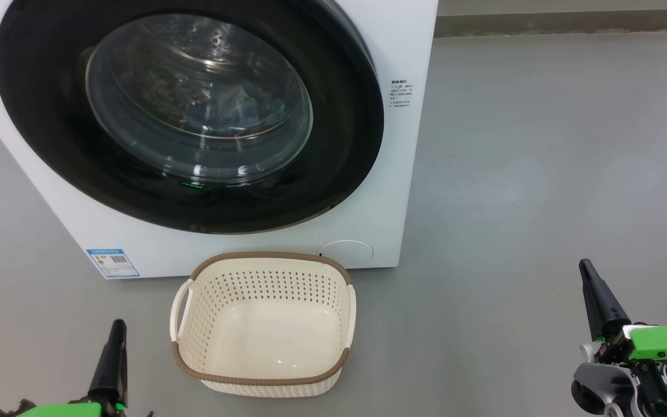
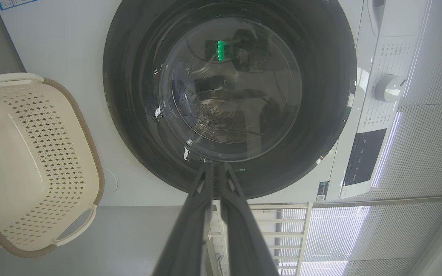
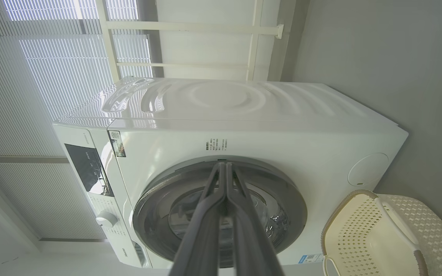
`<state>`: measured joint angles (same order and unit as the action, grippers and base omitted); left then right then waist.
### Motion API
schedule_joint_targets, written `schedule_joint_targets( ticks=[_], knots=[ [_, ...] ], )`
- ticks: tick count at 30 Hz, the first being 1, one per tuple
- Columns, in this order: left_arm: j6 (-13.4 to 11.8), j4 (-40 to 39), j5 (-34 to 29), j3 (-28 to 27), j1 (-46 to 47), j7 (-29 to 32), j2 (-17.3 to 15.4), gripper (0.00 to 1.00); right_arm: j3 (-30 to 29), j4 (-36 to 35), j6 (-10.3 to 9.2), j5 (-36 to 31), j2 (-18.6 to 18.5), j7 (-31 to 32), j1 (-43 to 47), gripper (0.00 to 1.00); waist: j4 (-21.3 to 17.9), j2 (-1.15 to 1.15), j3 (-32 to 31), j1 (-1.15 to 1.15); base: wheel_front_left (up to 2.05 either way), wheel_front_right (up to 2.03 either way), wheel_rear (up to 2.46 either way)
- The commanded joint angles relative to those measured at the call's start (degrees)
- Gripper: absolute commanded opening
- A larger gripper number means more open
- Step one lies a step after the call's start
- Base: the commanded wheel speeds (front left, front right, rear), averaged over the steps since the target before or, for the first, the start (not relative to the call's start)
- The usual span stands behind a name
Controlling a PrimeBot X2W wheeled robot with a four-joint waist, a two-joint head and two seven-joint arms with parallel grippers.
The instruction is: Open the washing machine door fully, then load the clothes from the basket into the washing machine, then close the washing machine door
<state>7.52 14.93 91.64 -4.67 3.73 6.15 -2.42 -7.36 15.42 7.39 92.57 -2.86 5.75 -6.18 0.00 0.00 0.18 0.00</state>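
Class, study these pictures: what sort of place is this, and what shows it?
Likely a laundry area: a white front-loading washing machine, a cream basket before it, slatted blinds behind.

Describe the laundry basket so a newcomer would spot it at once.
Find the big white washing machine with its round black door. On the grey floor just in front of it, below the door, stands the basket. Unlike the machine, it is small, cream-white and perforated, with a brown woven-look rim, side handles and nothing inside.
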Motion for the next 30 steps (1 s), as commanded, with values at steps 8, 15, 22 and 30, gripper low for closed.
schedule_joint_targets(
  ticks=[8,15,22,30],
  knots=[
    [-0.03,-0.87,0.47,-1.91,2.47,0.39,-0.46,0.00,1.15,-1.41,0.10,-0.15,-0.27,0.49,0.02,0.00,0.00,0.00,0.00,0.00,0.00,0.00,0.00],
    [-0.03,-0.88,0.47,-1.91,2.47,0.39,-0.46,0.00,1.11,-1.41,0.10,-0.18,-0.25,0.52,0.02,0.00,0.00,0.00,0.00,0.00,0.00,0.00,0.00],
    [-0.03,-0.88,0.47,-1.91,2.47,0.39,-0.46,0.00,1.07,-1.41,0.10,-0.21,-0.22,0.55,0.02,0.00,0.00,0.00,0.00,0.00,0.00,0.00,0.00],
    [-0.03,-0.88,0.47,-1.91,2.47,0.39,-0.46,0.00,1.03,-1.41,0.10,-0.24,-0.20,0.58,0.01,0.00,0.00,0.00,0.00,0.00,0.00,0.00,0.00]
  ],
)
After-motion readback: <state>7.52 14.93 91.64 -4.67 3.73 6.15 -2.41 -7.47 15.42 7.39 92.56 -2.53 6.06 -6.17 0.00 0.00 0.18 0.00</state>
